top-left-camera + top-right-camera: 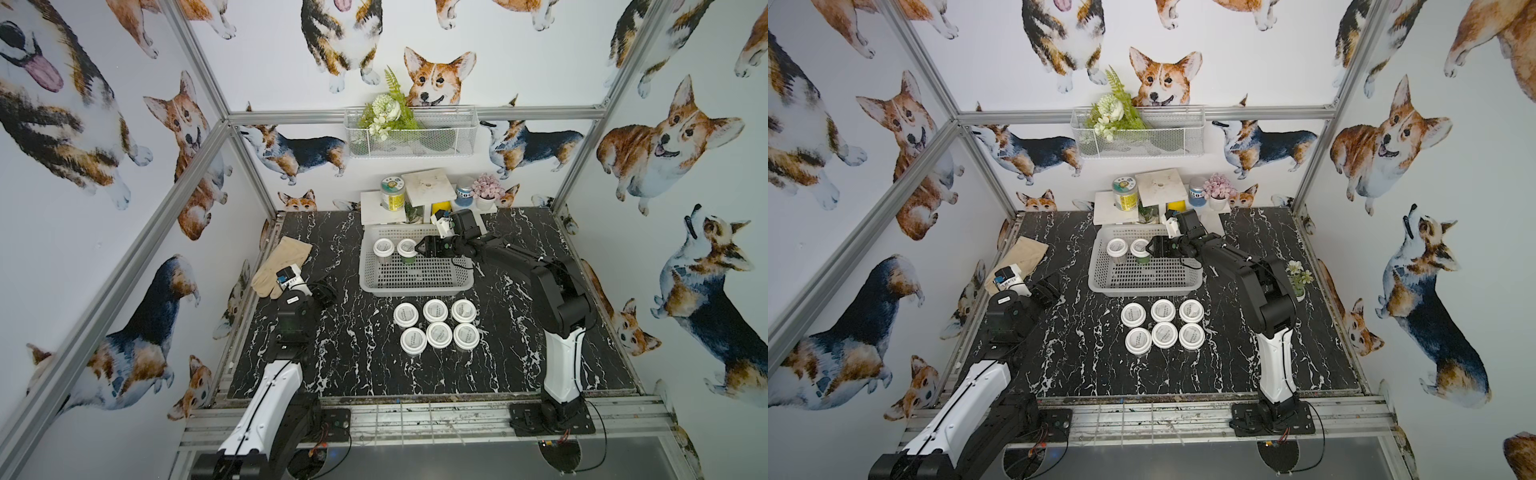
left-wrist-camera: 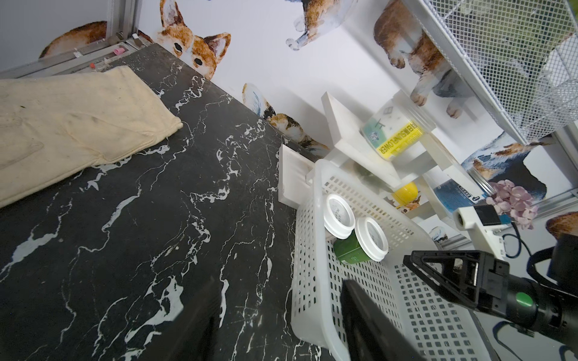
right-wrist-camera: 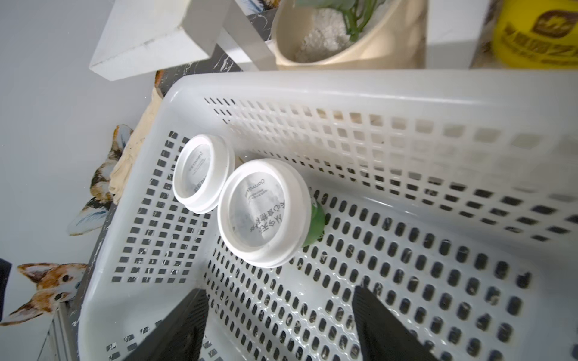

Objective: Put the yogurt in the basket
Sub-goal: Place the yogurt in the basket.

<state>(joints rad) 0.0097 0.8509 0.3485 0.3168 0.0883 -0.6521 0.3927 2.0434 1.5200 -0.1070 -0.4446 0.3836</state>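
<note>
Parked at left, left tool (image 1: 326, 294) part-open and empty, clear of the lane. Tucked into a far corner of the basket (image 1: 415, 291), saving room: two yogurt cups (image 1: 383, 247). Six more cups (image 1: 435, 311) waiting on the worktop (image 1: 353, 353). Just beside the basketed pair, right tool (image 1: 420, 248) parted, gripping nothing.

Lab rig: aluminium frame (image 1: 286, 117), corgi-printed walls (image 1: 540, 62)

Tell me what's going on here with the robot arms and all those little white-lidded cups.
The right gripper hovers over the white plastic basket, beside the two yogurt cups already in it, its fingers apart and holding nothing. Six more cups sit in two rows on the black marble table in front of the basket. The left gripper hangs off to the side near a beige glove, touching no cup.
</note>
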